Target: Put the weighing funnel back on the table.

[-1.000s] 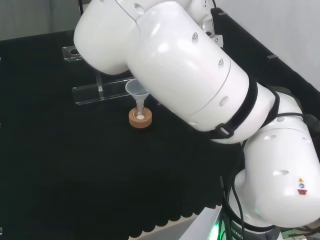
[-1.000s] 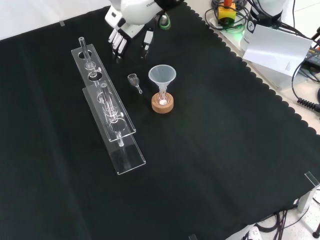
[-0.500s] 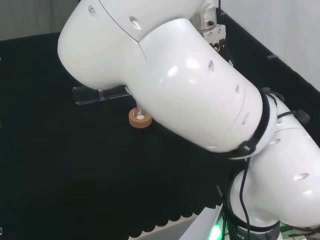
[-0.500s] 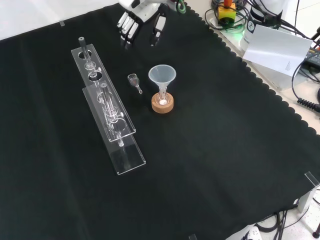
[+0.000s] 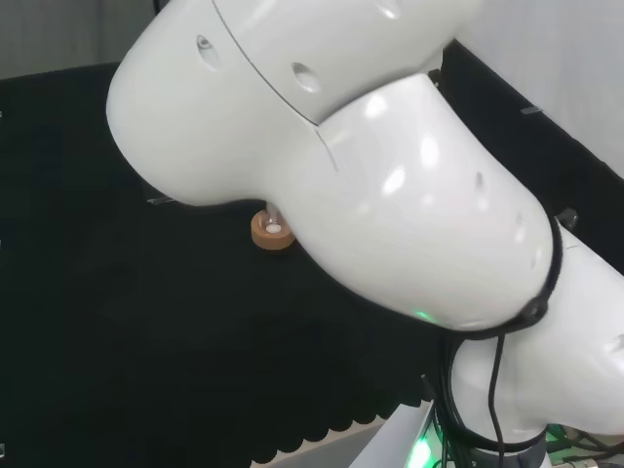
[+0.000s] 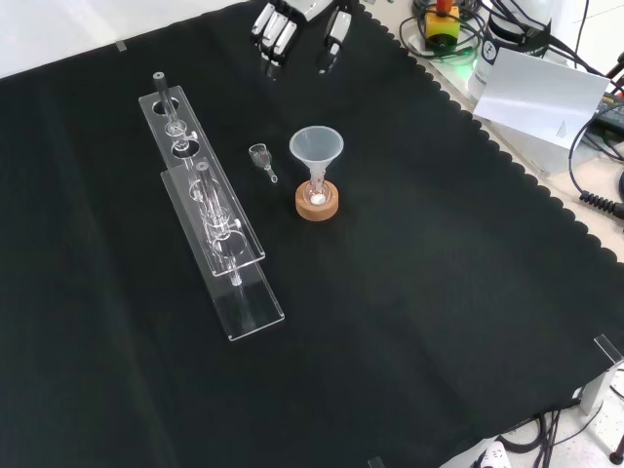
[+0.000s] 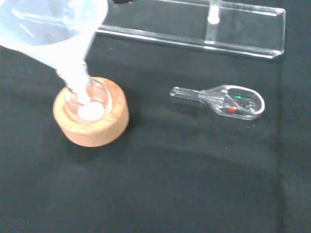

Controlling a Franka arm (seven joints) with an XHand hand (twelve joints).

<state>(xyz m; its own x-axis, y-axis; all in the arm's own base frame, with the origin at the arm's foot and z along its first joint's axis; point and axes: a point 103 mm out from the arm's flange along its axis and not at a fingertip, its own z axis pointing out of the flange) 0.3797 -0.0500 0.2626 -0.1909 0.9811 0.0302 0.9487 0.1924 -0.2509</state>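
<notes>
Withdrawn since a second ago to the cloth's point(image 6: 439, 292) far edge in the front view, the hand point(image 6: 275, 24) hangs empty, fingers relaxed and apart. The weighing funnel point(image 6: 259, 154) lies released near the funnel point(image 6: 316, 146), so the task looks done.

Big funnel point(image 6: 316, 146) upright, mouth up, stem in a small flask point(image 6: 317, 193) on a cork ring point(image 6: 317, 207), mid-desk on black cloth point(image 6: 419, 322). Left of it in the front view, long clear rack point(image 6: 210, 210) holding glass tubes. Beyond the cloth's scalloped edge, white sheet point(image 6: 541, 96) and cables point(image 6: 600, 203).
</notes>
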